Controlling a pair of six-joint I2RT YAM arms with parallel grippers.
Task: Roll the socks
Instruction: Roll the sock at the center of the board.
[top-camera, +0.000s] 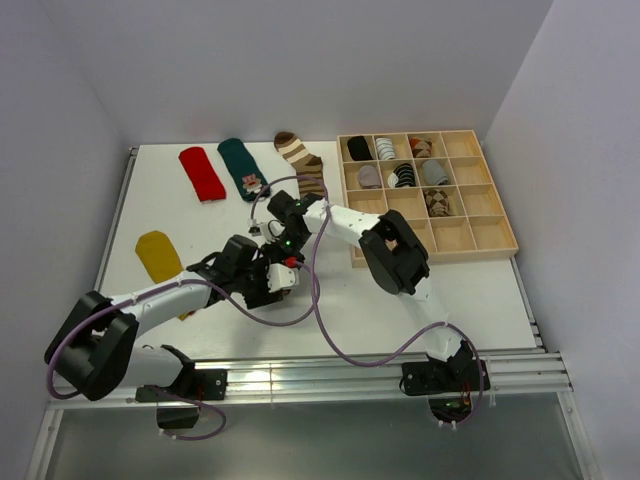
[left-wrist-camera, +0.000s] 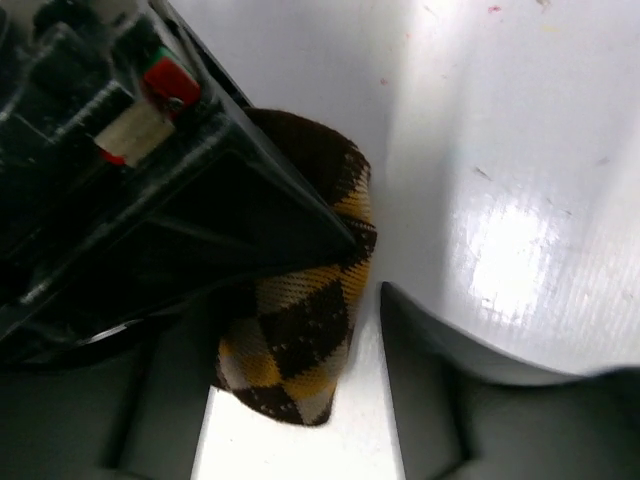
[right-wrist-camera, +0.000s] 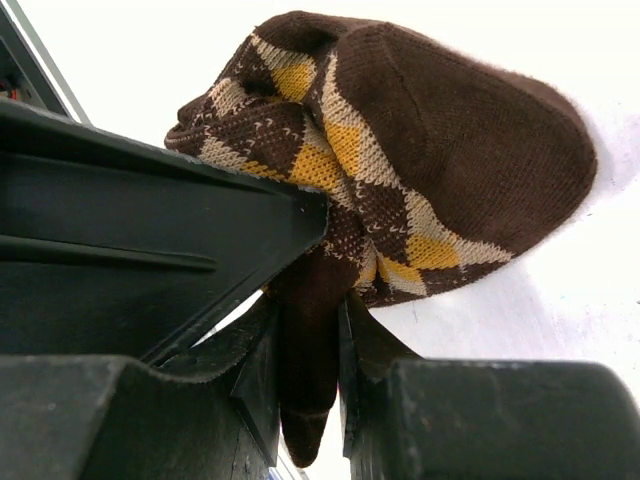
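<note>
From above, the left arm (top-camera: 150, 300) lies low, stretched from its base toward the middle of the tabletop (top-camera: 450, 300). The right arm (top-camera: 395, 255) rises to a bent elbow beside the wooden tray (top-camera: 490, 232), then reaches left and dips down, so the two wrists meet close together. The argyle sock (right-wrist-camera: 440, 150) is buried under them in that view; only the wrist cameras show it.

The right wrist view shows the right fingers (right-wrist-camera: 372, 350) pinched tight on a dark brown fold of the sock, while the rest bulges as a rounded bundle on the tabletop. The left wrist view shows the left fingers (left-wrist-camera: 440, 390) spread wide on either side of the same bundle. One finger is just beside it with a sliver of tabletop between; the other side is too dark to tell.

Only the overhead view takes in the others. The mustard sock (top-camera: 158, 255) lies near the left arm, and the red sock (top-camera: 202, 172), teal sock (top-camera: 242, 168) and striped sock (top-camera: 302, 160) lie in a row at the far edge. Rolled socks (top-camera: 400, 175) sit in the tray's upper compartments.
</note>
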